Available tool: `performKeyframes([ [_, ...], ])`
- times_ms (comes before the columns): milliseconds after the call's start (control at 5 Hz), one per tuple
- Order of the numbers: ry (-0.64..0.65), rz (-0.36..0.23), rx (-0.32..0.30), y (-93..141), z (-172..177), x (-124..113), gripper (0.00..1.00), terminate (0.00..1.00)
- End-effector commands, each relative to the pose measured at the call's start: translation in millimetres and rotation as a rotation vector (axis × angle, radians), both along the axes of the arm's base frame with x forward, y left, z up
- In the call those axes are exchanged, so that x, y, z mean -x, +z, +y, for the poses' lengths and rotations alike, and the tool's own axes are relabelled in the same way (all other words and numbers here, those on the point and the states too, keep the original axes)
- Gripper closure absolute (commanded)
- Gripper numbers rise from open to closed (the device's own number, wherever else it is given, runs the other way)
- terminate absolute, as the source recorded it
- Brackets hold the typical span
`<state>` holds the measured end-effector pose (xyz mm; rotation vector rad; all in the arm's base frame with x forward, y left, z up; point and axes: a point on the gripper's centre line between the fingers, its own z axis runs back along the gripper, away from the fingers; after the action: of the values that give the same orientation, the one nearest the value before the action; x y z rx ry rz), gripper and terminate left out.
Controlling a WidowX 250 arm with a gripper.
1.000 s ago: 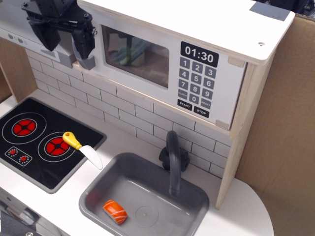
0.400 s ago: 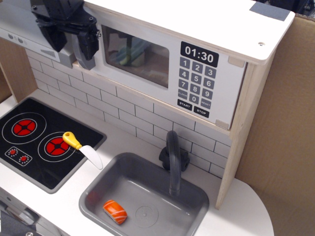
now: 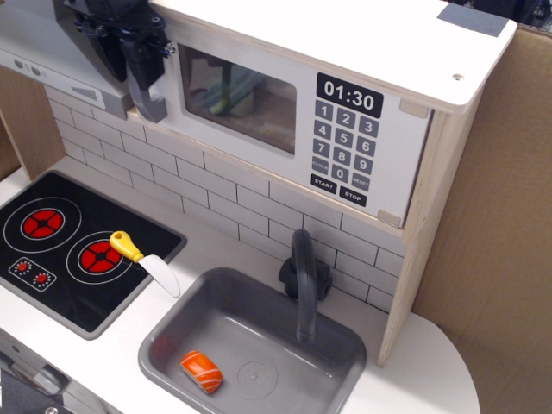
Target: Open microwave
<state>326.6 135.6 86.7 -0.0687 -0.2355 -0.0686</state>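
Observation:
The microwave [image 3: 345, 95] is a wide pale-wood box on the upper shelf. It has a white door with a clear window [image 3: 237, 90] and a black keypad [image 3: 345, 142] showing 01:30. The door looks closed flat. Its grey bar handle [image 3: 156, 102] runs down the door's left edge. My black gripper [image 3: 129, 53] is at the top left, right at the upper part of the handle. Its fingers [image 3: 141, 59] are drawn close together on the handle, and only the handle's lower end shows below them.
A black stovetop [image 3: 60, 237] with red rings lies at the lower left, with a yellow-handled toy knife [image 3: 142, 261] on its right edge. A grey sink [image 3: 172, 332] holds an orange salmon piece [image 3: 201, 370]. A dark faucet [image 3: 304, 276] stands behind the sink.
The gripper has shifted a little right toward the handle. Its fingers, wide apart before, have drawn together on the handle. The door has not visibly moved.

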Motion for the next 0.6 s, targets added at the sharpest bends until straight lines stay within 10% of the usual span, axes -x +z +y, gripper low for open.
performKeyframes([
  [0, -0.012, -0.086, -0.027, 16.8, 1.3, 6.9, 1.00, 0.00],
  [400, -0.005, -0.083, -0.037, 23.4, -8.1, 40.0, 1.00, 0.00],
])
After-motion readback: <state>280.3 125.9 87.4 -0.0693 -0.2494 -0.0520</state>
